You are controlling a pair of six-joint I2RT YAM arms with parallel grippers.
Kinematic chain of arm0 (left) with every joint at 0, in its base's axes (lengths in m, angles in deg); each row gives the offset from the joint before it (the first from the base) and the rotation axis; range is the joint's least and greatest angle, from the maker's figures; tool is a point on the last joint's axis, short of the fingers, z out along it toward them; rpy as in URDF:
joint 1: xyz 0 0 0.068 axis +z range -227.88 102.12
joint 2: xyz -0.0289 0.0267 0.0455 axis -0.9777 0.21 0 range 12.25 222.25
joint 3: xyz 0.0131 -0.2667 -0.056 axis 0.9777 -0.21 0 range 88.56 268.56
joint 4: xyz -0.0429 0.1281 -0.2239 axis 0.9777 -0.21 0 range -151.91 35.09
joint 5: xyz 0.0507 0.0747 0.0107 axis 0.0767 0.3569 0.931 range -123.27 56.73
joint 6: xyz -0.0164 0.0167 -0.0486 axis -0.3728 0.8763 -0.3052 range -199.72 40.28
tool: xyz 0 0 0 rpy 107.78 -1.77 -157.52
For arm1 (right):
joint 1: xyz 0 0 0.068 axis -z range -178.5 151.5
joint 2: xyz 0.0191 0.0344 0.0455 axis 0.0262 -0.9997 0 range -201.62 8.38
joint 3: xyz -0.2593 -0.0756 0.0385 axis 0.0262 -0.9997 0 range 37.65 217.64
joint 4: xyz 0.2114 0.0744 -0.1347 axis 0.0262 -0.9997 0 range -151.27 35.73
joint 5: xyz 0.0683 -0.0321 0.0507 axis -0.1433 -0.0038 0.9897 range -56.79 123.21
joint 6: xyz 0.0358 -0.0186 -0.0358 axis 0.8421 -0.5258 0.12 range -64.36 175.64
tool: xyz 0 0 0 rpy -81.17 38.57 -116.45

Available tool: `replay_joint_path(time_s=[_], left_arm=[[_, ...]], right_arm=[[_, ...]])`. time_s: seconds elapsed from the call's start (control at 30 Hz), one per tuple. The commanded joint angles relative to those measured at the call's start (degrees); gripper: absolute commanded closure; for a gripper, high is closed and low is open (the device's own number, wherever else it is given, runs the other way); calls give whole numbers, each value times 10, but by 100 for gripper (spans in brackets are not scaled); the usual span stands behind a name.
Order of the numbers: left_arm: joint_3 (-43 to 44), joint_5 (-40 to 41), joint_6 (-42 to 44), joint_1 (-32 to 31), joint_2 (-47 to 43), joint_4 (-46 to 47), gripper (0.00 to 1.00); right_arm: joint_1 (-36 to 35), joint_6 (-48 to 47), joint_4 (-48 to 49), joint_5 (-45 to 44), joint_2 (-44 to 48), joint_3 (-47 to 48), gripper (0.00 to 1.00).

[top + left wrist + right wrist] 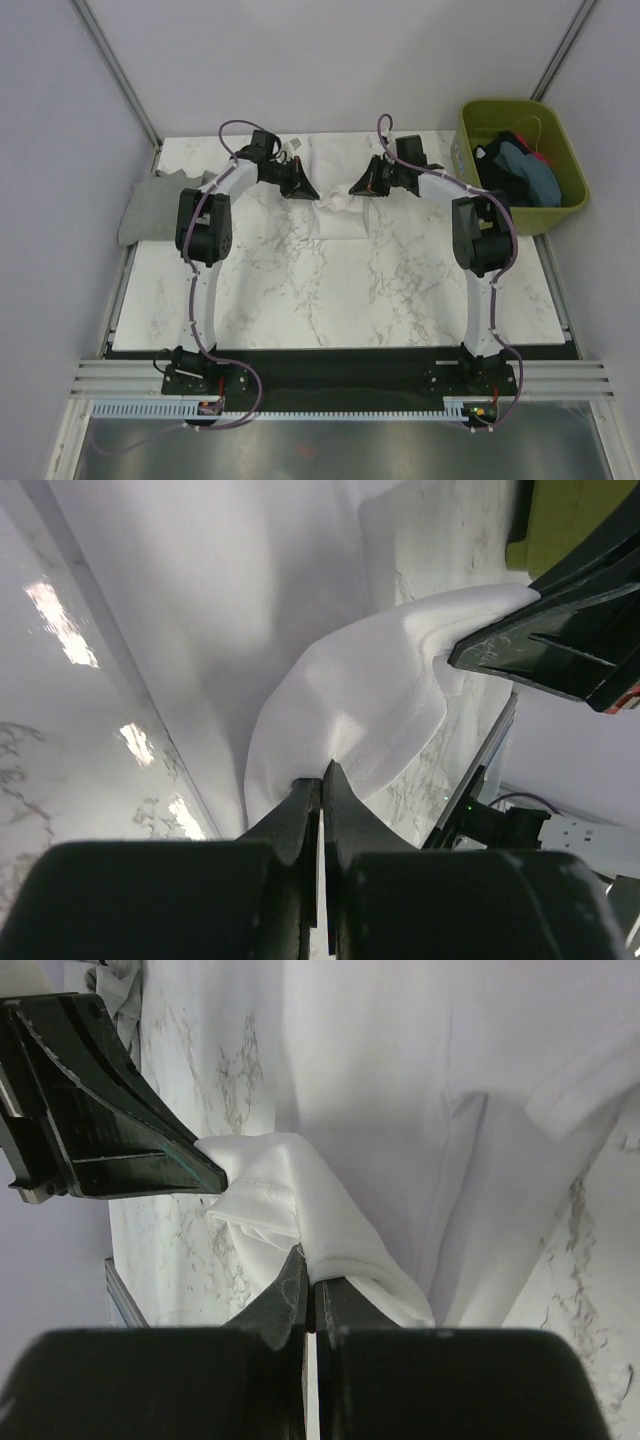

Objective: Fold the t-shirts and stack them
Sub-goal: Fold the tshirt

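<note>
Large white cloth t-shirt (335, 203) lies spread at upper centre of the top view, on the white marble-pattern table (300, 290). One bunched fold is raised between the arms. I read the left gripper (322, 778) as pinched tight on that fold. The right gripper (308, 1272) is clamped on the same fold from the opposite side. Grey cloth t-shirt (150, 205) drapes over the table's left edge. Blue-teal and dark shirts (520, 170) sit in the olive-green plastic bin (545, 218), upper right.

A spread t-shirt (340, 190) lies midway along the worktop's (340, 290) far edge. A second t-shirt (150, 205) overhangs its far-left edge. The bin (560, 215) beyond the far-right corner holds more shirts (520, 170).
</note>
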Motion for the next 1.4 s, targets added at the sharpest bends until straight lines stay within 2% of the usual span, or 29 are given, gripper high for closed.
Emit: replay_joint_path(time_s=[0.0, 0.17, 0.27, 0.3, 0.33, 0.37, 0.4, 0.43, 0.47, 0.5, 0.6, 0.77, 0.93, 1.1, 1.37], left_arm=[[63, 9, 30, 4, 24, 13, 98], [112, 15, 22, 4, 51, 36, 98], [132, 41, 28, 4, 62, 42, 93], [137, 47, 31, 4, 63, 44, 79], [146, 51, 36, 4, 63, 44, 73], [152, 64, 48, 4, 63, 44, 54], [158, 72, 56, 4, 58, 32, 46], [170, 82, 64, 2, 45, 17, 36], [169, 86, 75, 1, 33, 8, 24], [164, 79, 73, 3, 21, 4, 23], [99, 52, 55, 3, -45, -5, 23], [-82, 8, 25, 3, -131, -11, 22], [-176, -2, 17, 4, -128, -18, 23], [-177, -4, 11, 4, -94, -6, 22], [-161, -2, -7, 4, -34, 14, 23]], right_arm=[[4, -24, 22, -9, -20, 69, 100], [5, -26, 32, -23, -41, 88, 100], [6, -28, 36, -28, -48, 88, 100], [7, -30, 36, -46, -49, 88, 100], [8, -32, 37, -53, -50, 88, 100], [8, -37, 37, -58, -50, 91, 82], [8, -45, 37, -63, -50, 98, 65], [8, -54, 37, -66, -37, 99, 58], [10, -69, 35, -70, -28, 99, 41], [10, -78, 30, -70, -17, 98, 36], [18, -85, 6, -71, 37, 54, 33], [30, -66, -12, -36, 124, -62, 31], [30, -36, 0, -5, 148, -194, 31], [31, -16, 20, -1, 129, -236, 31], [28, -10, 29, 0, 71, -199, 32]])
